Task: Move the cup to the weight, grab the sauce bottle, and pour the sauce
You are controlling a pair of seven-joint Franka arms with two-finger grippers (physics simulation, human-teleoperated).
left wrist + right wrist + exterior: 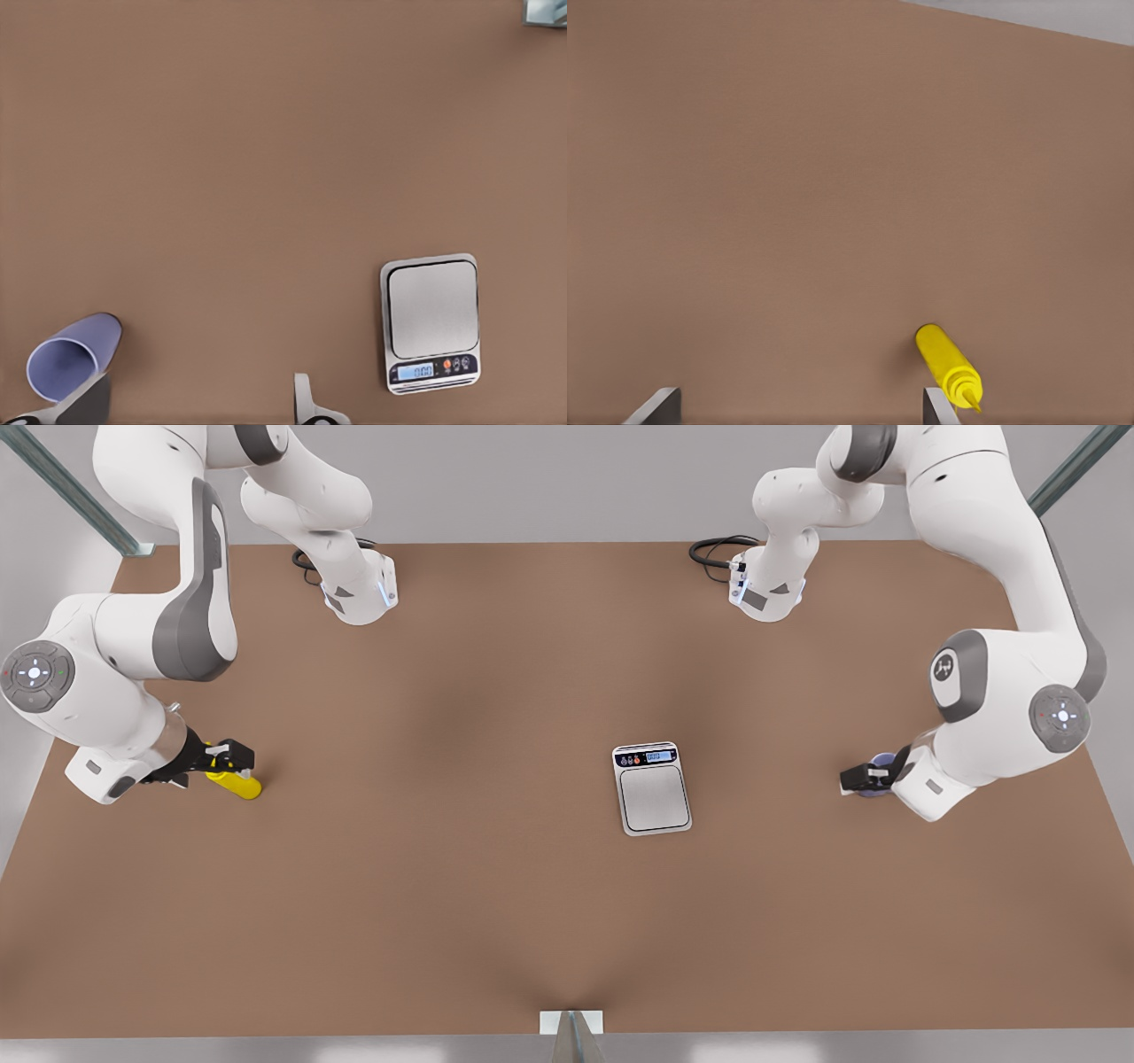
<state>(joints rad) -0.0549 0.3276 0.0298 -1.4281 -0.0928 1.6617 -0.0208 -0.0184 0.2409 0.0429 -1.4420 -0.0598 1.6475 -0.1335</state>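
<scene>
Scale point(652, 788) mid-counter point(443, 886) | cup point(877, 772) half hidden by left gripper point(858, 779), open beside it | bottle point(237, 781) just beside right gripper point(226, 760), open

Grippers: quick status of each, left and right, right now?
Left gripper: open, fingers spread, beside the cup, holding nothing.
Right gripper: open, fingers spread, beside the sauce bottle, holding nothing.

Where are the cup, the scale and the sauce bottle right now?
cup point(69, 361): left wrist view, on its side wall.
scale point(654, 797): front view, on its silver platform.
sauce bottle point(943, 355): right wrist view, on its yellow body.
</scene>
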